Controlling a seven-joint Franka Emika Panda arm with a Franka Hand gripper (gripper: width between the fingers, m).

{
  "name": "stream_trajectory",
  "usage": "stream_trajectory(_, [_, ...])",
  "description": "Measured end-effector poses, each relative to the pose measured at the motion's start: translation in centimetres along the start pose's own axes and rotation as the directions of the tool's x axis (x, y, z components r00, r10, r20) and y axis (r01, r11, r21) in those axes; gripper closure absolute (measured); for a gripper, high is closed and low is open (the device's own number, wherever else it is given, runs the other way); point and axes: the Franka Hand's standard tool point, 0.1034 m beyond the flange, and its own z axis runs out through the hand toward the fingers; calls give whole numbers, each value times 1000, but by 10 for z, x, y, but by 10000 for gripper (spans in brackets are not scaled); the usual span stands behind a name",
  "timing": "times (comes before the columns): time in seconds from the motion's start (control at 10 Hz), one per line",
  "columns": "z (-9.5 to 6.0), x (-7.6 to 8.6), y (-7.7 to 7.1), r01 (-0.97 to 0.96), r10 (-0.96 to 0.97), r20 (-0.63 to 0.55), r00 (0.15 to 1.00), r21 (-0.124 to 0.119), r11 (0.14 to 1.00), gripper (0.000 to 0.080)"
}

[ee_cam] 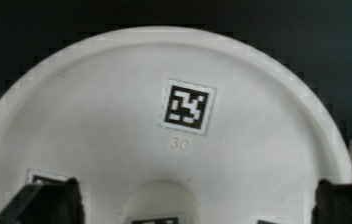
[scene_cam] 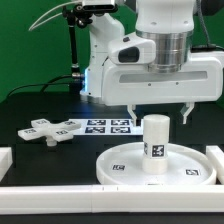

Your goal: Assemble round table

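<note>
The round disc [scene_cam: 120, 163] lies flat on the table at the front, rim up, with small tags on it. The thick cylinder leg [scene_cam: 156, 143] stands upright at the disc's centre, a tag on its side. My gripper [scene_cam: 160, 114] hangs open just above the leg's top, one finger on each side, touching nothing. The cross-shaped foot [scene_cam: 48, 130] lies on the table toward the exterior view's left. In the wrist view the disc [ee_cam: 102, 110] fills the frame, with its tag [ee_cam: 187, 105]. The leg [ee_cam: 194, 195] shows between my dark fingertips [ee_cam: 40, 203].
The marker board [scene_cam: 108, 125] lies flat behind the disc, between it and the arm's base. Long white border rails [scene_cam: 60, 190] run along the front edge and both sides. A black stand [scene_cam: 72, 50] rises at the back left.
</note>
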Motion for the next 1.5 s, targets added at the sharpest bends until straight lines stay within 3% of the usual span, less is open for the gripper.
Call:
stream_trajectory(0.3, [0, 0, 2, 47, -47, 1, 999, 1, 999, 151])
stream_trajectory(0.4, [-2, -5, 16, 28, -28, -10, 1000, 5, 1000, 151])
stream_trajectory(0.6, [-6, -35, 67, -102, 103, -25, 994, 28, 994, 151])
stream_trajectory(0.8, [-4, -55, 102, -167, 168, -30, 985, 20, 986, 151])
stream_trajectory(1.4, [-2, -53, 100, -161, 161, -30, 986, 18, 987, 151])
stream_trajectory(1.5, [-1, -58, 116, -205, 206, -40, 978, 37, 978, 151])
